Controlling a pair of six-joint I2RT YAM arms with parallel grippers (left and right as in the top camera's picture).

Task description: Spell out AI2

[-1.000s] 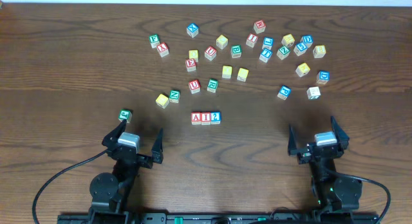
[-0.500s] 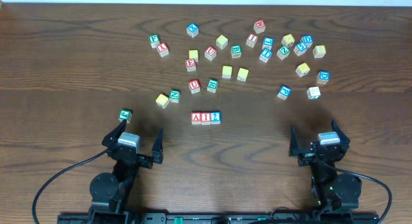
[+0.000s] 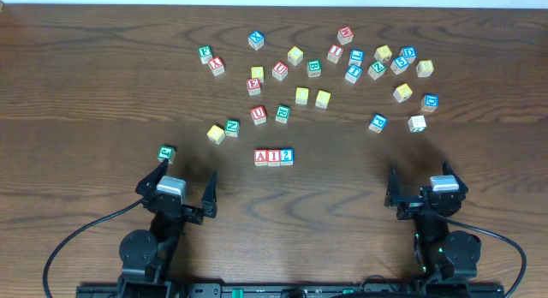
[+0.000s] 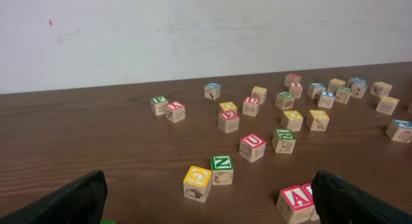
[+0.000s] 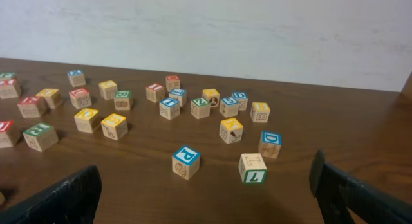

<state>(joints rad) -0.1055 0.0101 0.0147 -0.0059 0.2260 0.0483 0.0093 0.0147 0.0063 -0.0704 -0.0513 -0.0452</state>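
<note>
Row looks done to us: red A, red I and blue 2 sit touching on the table, between the arms. Both the left claw and right claw are spread wide, holding nothing. Our worry: any reach in could clip the row and skew it, or the left one bumps the green cube just beside its finger.

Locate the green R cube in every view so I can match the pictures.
Overhead: green R cube, near the centre, right of the red U cube.
Left wrist: right of centre, beside the red U cube.
Right wrist: far left, mid-height.
Shared landmark: two yellow cubes just beyond it.
</note>
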